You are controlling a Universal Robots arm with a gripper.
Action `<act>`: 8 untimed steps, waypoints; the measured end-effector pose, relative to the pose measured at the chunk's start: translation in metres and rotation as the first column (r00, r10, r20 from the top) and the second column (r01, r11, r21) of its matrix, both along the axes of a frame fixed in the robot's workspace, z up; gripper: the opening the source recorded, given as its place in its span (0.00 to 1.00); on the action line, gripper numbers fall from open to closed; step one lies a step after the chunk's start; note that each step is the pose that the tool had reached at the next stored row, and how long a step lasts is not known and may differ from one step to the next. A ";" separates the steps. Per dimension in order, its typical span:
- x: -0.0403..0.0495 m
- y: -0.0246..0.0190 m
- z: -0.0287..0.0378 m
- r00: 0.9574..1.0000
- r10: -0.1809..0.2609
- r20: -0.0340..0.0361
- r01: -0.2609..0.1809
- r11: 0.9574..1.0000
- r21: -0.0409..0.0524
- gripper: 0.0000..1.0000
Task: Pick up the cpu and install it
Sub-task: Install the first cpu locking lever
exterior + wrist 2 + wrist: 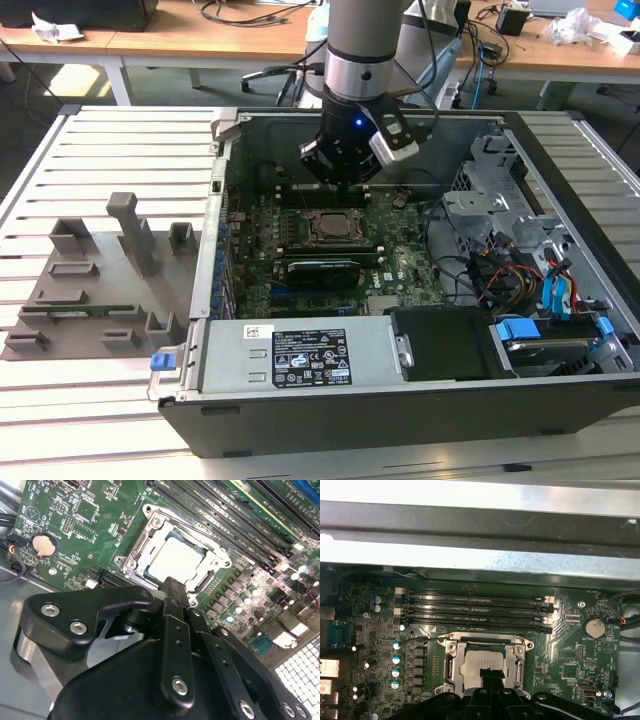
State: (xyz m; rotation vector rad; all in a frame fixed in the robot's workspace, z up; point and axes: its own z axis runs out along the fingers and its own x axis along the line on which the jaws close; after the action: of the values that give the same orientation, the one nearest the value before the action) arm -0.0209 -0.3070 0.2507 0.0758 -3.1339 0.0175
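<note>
The gripper (341, 163) hangs inside the open computer case (300, 420), above the motherboard (400, 262), at the far side of the CPU socket (330, 226) in the exterior view. The cpu (176, 560), a silvery square chip, lies flat in the socket's metal frame (150, 532), just beyond the black fingertips (174, 587) in the second wrist view; in the first wrist view it (479, 661) sits directly ahead of the finger tip (490, 676), which overlaps its near edge. Whether the tip touches the chip cannot be told. The fingers look drawn together into a narrow stance with nothing between them, fully closed. Past the socket from the gripper run the dark memory slots (475, 611), and off to one side a round coin battery (594, 627) sits on the green board. In the exterior view a grey fixture tray (95, 290) lies on the slatted table (110, 140) to the exterior view's left of the case, well apart from the gripper, and the power supply (300, 355) fills the near part of the case.
</note>
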 end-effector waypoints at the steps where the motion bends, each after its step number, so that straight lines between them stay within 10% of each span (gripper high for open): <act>1: 0.0000 0.0000 0.0012 1.000 0.000 0.000 0.000 1.000 -0.001 0.11; 8: 0.0000 0.0000 0.0107 1.000 0.000 0.000 0.000 1.000 -0.005 0.11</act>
State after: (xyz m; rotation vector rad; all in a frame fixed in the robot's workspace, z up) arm -0.0209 -0.3070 0.2614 0.0757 -3.1338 0.0246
